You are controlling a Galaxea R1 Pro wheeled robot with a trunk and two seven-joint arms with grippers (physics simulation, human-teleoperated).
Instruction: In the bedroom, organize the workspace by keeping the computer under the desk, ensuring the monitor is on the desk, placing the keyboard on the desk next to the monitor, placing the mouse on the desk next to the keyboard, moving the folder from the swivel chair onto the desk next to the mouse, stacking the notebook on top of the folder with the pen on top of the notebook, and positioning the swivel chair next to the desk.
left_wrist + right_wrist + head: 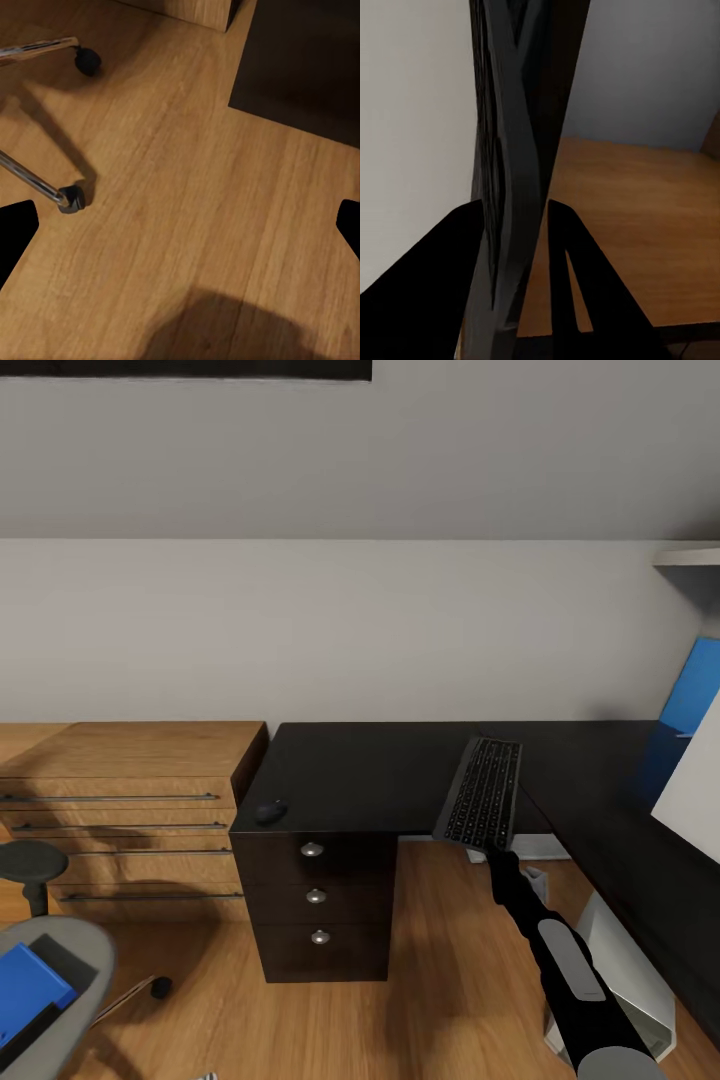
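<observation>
Nearest the robot, at the head view's lower left, the swivel chair [45,970] carries the blue folder [28,988] on its grey seat; its chrome legs and black casters show over the wooden floor [187,202] in the left wrist view, where the left gripper [180,225] hangs with its fingers [16,229] spread wide and holding nothing. On the other side the right arm reaches forward and up from the lower right, and the right gripper [514,247] is clenched on the near end of the keyboard [480,792] — in the right wrist view the board stands edge-on between the two dark fingers [442,277]. The keyboard is held in the air, tilted, over the near edge of the black surface [380,770], not yet lying flat on it. Judged from its look it is light, stiff and slim, but long, so a grip at one end leaves the far end free to swing; a hold nearer the middle would steady it, and smooth plastic may slip. Below it the white computer [625,980] sits on the floor under the surface. Farther back, the small mouse [270,812] rests on the surface's left corner above the drawer unit [315,900], beside the wooden dresser [130,810]. The monitor [695,775] shows its white back at the right edge.
</observation>
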